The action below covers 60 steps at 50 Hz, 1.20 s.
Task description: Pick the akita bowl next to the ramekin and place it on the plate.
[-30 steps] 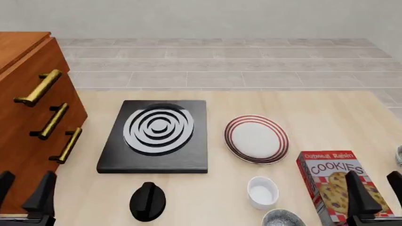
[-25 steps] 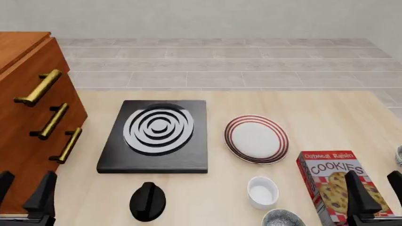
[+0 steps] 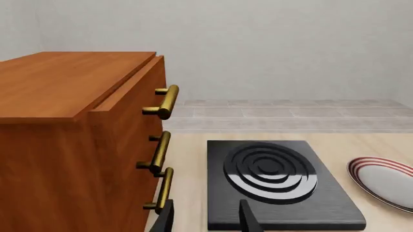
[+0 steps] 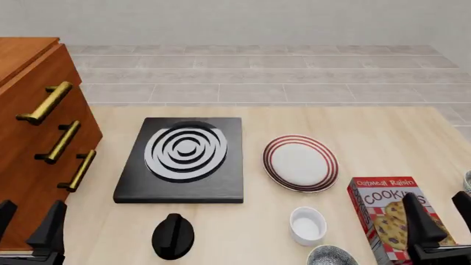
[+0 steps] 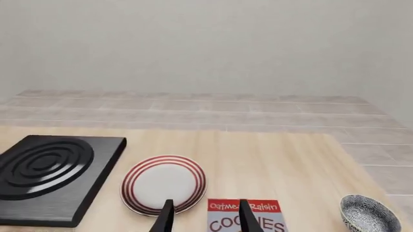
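Observation:
The akita bowl [image 4: 331, 257], grey speckled inside, sits at the table's near edge just in front of the white ramekin [image 4: 308, 224]; the frame's edge cuts it off. Behind the ramekin lies the red-ringed plate [image 4: 300, 163], also seen in the right wrist view [image 5: 163, 183] and partly in the left wrist view [image 3: 387, 180]. My right gripper [image 4: 440, 216] hovers open over the near right corner, to the right of the bowl. My left gripper [image 4: 30, 220] hangs open at the near left. Both hold nothing. Neither wrist view shows the ramekin or this bowl.
A cookies box [image 4: 386, 218] lies between the ramekin and my right gripper. A second speckled bowl [image 5: 368, 213] sits at the far right edge. A black stove plate [image 4: 184, 157] and its knob [image 4: 173, 236] are left of centre. A wooden cabinet [image 4: 33, 143] stands at the left.
My right gripper has shifted slightly forward. Nothing else has moved.

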Available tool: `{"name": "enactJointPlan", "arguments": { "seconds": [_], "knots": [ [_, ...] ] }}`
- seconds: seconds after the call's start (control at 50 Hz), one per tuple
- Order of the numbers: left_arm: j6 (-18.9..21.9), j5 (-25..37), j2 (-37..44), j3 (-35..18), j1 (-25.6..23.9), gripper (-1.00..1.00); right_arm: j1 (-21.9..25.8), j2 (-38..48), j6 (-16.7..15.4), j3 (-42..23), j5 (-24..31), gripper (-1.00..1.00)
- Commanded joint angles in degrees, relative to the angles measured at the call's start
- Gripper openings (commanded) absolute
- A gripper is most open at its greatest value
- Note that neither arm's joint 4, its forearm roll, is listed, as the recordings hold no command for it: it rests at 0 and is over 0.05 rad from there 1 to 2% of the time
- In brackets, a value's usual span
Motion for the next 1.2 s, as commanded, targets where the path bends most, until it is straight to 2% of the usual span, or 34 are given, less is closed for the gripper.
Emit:
{"name": "enactJointPlan", "arguments": {
  "seconds": [0.02, 0.16, 0.24, 0.34, 0.52, 0.6, 0.64, 0.66, 0.94, 0.98, 1.2],
  "knots": [
    [0.00, 0.00, 0.01, -0.01, 0.00, 1.00, 1.46, 2.82, -0.42, -5.52, 4.08, 1.00],
    [0.00, 0.00, 0.01, -0.01, 0.00, 1.00, 2.04, 3.57, 0.19, -9.17, 8.26, 1.00],
    [0.00, 0.00, 0.01, -0.01, 0.00, 1.00, 2.36, 4.09, -1.02, -11.33, 10.64, 1.00],
    [0.00, 0.00, 0.01, -0.01, 0.00, 1.00, 3.11, 4.25, -0.93, -15.99, 15.39, 1.00],
    [0.00, 0.00, 0.01, -0.01, 0.00, 1.00, 4.36, 8.10, -1.20, -20.32, 18.35, 1.00],
    [0.00, 0.00, 0.01, -0.01, 0.00, 1.00, 4.66, 9.51, -1.49, -20.52, 18.65, 1.00],
    [0.00, 0.00, 0.01, -0.01, 0.00, 1.00, 4.87, 11.79, -0.91, -20.49, 19.09, 1.00],
    [0.00, 0.00, 0.01, -0.01, 0.00, 1.00, 4.99, 11.72, 0.35, -20.63, 19.30, 1.00],
    [0.00, 0.00, 0.01, -0.01, 0.00, 1.00, 6.41, 15.91, 0.98, -22.44, 23.47, 1.00],
    [0.00, 0.00, 0.01, -0.01, 0.00, 1.00, 7.30, 16.73, 2.64, -22.54, 24.64, 1.00],
    [0.00, 0.00, 0.01, -0.01, 0.00, 1.00, 9.37, 16.03, 1.56, -23.63, 29.53, 1.00]
  ]
}}
